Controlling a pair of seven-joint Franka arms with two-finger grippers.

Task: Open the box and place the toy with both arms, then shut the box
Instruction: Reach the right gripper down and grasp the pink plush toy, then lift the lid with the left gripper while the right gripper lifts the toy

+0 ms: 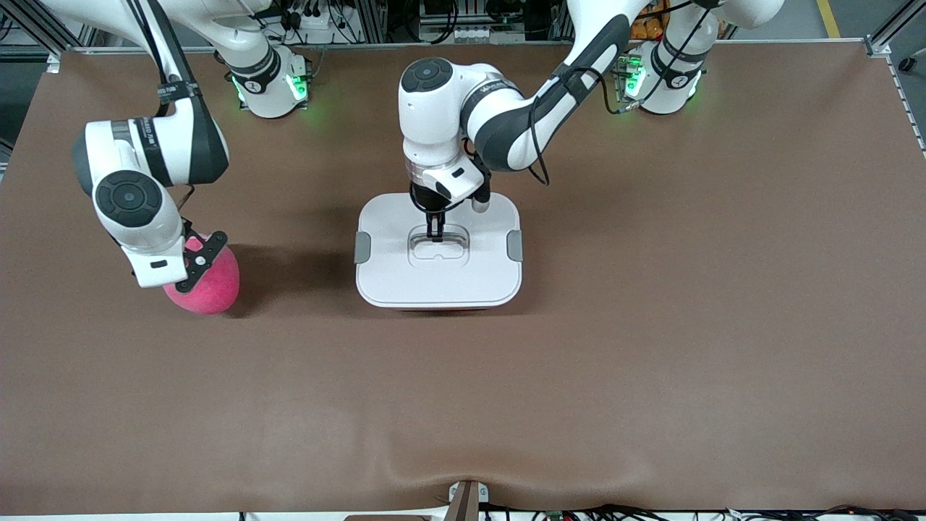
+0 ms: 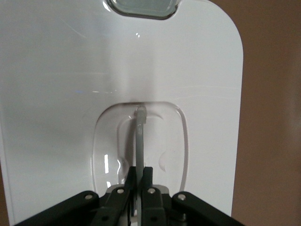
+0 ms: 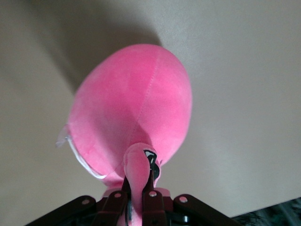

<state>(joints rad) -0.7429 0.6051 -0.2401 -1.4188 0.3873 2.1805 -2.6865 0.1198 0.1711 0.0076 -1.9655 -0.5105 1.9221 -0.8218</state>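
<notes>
The box [image 1: 438, 282] sits mid-table with its white lid [image 2: 56, 94] on and grey clips [image 1: 362, 247] at both ends. My left gripper [image 1: 435, 233] stands over the lid's recess, shut on the thin clear handle [image 2: 139, 136], which stands up between its fingers. The pink plush toy [image 1: 210, 281] lies on the table toward the right arm's end. My right gripper [image 3: 139, 181] is down on it, shut on a small pink limb [image 3: 138, 167] of the toy [image 3: 131, 103]. The tub under the lid is almost hidden.
Brown cloth [image 1: 651, 325] covers the whole table. The two arm bases [image 1: 271, 87] glow green at the edge farthest from the front camera. A small bracket [image 1: 466, 499] sits at the nearest edge.
</notes>
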